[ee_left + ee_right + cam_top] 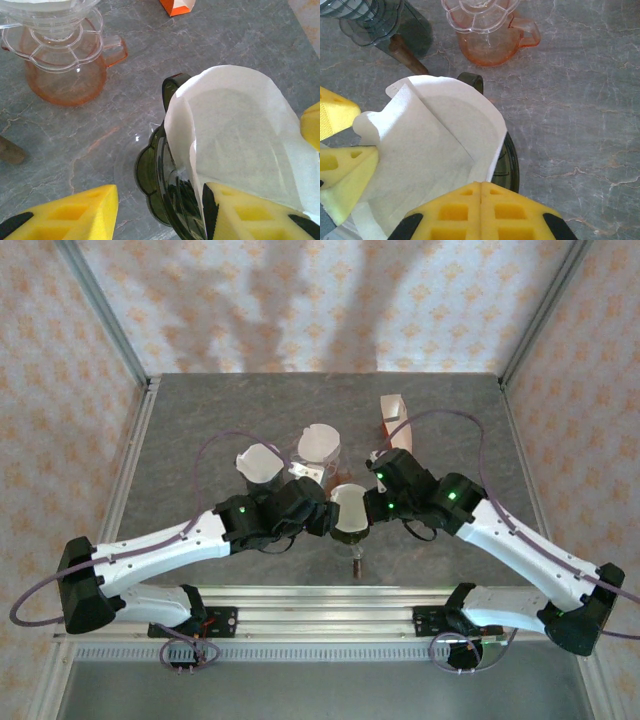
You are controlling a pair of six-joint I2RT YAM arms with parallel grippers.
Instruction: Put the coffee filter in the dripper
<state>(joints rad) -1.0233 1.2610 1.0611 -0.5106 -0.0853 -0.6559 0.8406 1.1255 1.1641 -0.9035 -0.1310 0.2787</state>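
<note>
The pads (450, 210) of the right gripper (480, 186) are pressed flat together at the near rim of the coffee filter (440, 135). I cannot tell whether the paper's edge is caught between them or only lies behind them. The left gripper (160, 200) stands part open, one finger inside the paper cone and the other outside the dripper (155, 185), with bare table showing between that outer finger and the glass. It clamps nothing that I can see.

The filter is in the dark green dripper but rides high, leaning with one flap folded inward - so I judge this to be the seating step, with the placing nearly done. The next move calls for easing the paper down until it lies against the dripper's wall. After that, both sets of fingers need to come away gently - straight up, without dragging the cone back out or nudging the dripper over.

The table (580, 125) is a grey, marble-veined slab, smooth and likely slippery under glass. A pink glass jug (65, 80) carrying a clear dripper (50, 20) stands near, and an orange-and-white carton (177, 6) sits further back. Around the table I see wallpaper (320, 300) in a pale orange floral print and the aluminium posts (105, 310) of the frame.
</note>
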